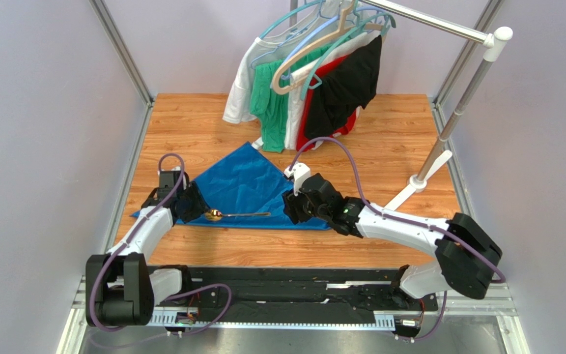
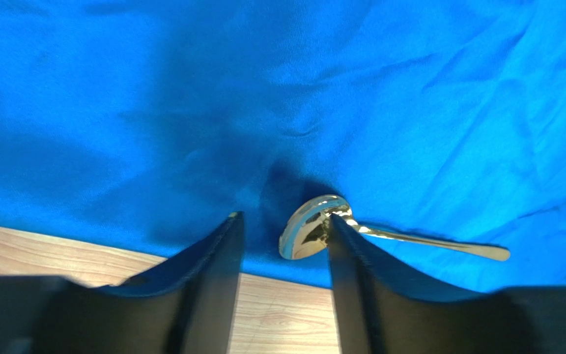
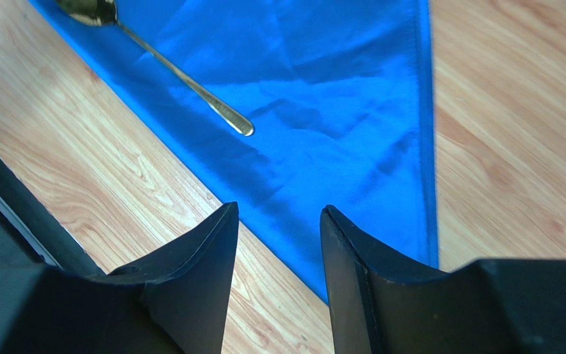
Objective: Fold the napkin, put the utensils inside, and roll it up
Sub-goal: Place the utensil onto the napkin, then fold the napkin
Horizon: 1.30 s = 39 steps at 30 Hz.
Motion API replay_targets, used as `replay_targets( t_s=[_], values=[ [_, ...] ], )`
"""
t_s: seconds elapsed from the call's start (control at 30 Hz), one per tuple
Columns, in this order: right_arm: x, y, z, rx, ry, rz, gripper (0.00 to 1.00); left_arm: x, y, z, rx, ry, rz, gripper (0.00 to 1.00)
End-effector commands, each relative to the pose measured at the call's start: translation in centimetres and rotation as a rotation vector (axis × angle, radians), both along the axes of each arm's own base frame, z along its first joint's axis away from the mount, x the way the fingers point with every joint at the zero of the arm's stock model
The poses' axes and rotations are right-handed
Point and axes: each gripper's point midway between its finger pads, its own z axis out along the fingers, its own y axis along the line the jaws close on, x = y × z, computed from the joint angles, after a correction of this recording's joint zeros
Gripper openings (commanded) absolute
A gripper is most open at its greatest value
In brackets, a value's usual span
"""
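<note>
Left wrist — left tool (image 2: pixel 283 219) apart | spoon (image 2: pixel 308 230) between jaws, on napkin (image 2: pixel 411 110) | right tool (image 3: pixel 278 209) apart

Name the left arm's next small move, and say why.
Probably lift the left gripper straight up, clear of the spoon. Its fingers stand open with the bowl lying loose between them, and the spoon rests on the folded napkin along its near edge, so placing looks done.
</note>
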Motion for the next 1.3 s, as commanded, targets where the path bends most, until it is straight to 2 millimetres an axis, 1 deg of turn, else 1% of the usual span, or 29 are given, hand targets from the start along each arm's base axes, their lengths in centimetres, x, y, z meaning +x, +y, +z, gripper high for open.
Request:
replay_targets(
  t_s=[0.0,0.03,0.07,0.1,0.13,0.17,0.2,0.23,0.27,0.3,0.33,0.37,0.4,0.43,0.47,0.53,0.57,0.7,0.77,0.9,1.03,1.13,1.27],
  values=[
    [0.7,-2.2,3.0,0.07,-0.027,-0.185,0.49,1.4,0.8,2.5,0.033,-0.081,0.018,0.69],
    [0.4,-3.1,2.7,0.075,0.013,-0.248,0.49,1.4,0.8,2.8,0.034,-0.087,0.02,0.69],
    [0.7,-4.3,3.4,0.085,-0.001,-0.316,0.49,1.5,0.9,3.5,0.037,-0.11,0.021,0.7],
    [0.6,-5.2,3.1,0.081,0.01,-0.362,0.5,1.5,0.9,4.0,0.04,-0.119,0.023,0.7],
    [0.1,-6.3,2.4,0.056,0.038,-0.406,0.5,1.8,0.9,4.8,0.042,-0.136,0.024,0.7],
    [0.3,-7.2,2.6,0.078,0.048,-0.489,0.5,1.9,1.0,5.8,0.047,-0.164,0.027,0.71],
    [0.2,-7.9,2.3,0.074,0.063,-0.53,0.5,2.1,1.0,6.5,0.05,-0.18,0.02,0.91],
    [-0.3,-8.9,1.5,0.042,0.083,-0.565,0.5,2.4,1.0,7.7,0.051,-0.203,0.018,0.91],
    [-0.1,-9.7,1.2,0.062,0.094,-0.647,0.5,2.6,0.7,8.7,0.054,-0.226,0.001,0.91],
    [-0.3,-10.3,0.8,0.057,0.104,-0.682,0.5,2.8,0.5,9.4,0.068,-0.238,-0.025,0.91],
    [-0.6,-11.4,-0.1,0.032,0.108,-0.724,0.5,3.2,0.5,11.0,0.082,-0.259,-0.041,0.91],
    [-0.8,-11.9,-0.6,0.036,0.123,-0.761,0.5,3.4,0.2,11.7,0.102,-0.265,-0.064,0.91],
    [-1.0,-12.2,-1.0,0.071,0.148,-0.811,0.5,3.5,-0.5,12.3,0.125,-0.271,-0.128,0.91],
    [-1.3,-12.7,-1.5,0.075,0.158,-0.841,0.51,3.9,-0.7,13.8,0.136,-0.289,-0.154,0.91],
    [-1.7,-13.3,-2.5,0.069,0.171,-0.866,0.51,4.1,-1.0,14.1,0.142,-0.288,-0.183,0.91],
    [-1.8,-13.9,-3.0,0.115,0.189,-0.929,0.51,4.4,-1.7,15.0,0.156,-0.311,-0.242,0.91],
    [-2.0,-14.6,-3.7,0.108,0.192,-0.951,0.52,4.5,-1.8,15.1,0.163,-0.313,-0.255,0.91],
    [-1.5,-15.9,-3.9,0.139,0.177,-1.019,0.53,4.4,-2.3,14.5,0.168,-0.304,-0.303,0.91],
    [-1.2,-15.9,-3.9,0.176,0.178,-1.049,0.53,4.2,-2.6,14.8,0.153,-0.317,-0.317,0.91],
    [-1.2,-16.1,-4.5,0.212,0.191,-1.09,0.52,3.8,-2.7,15.0,0.15,-0.33,-0.326,0.91],
    [-1.4,-16.0,-4.8,0.238,0.209,-1.097,0.52,3.6,-2.9,15.2,0.145,-0.345,-0.33,0.91],
    [-1.2,-15.7,-4.5,0.279,0.21,-1.095,0.52,3.6,-3.0,15.3,0.144,-0.348,-0.334,0.91],
    [-1.3,-15.5,-5.3,0.272,0.225,-1.092,0.51,3.5,-3.3,15.3,0.136,-0.347,-0.346,0.91]
  ],
)
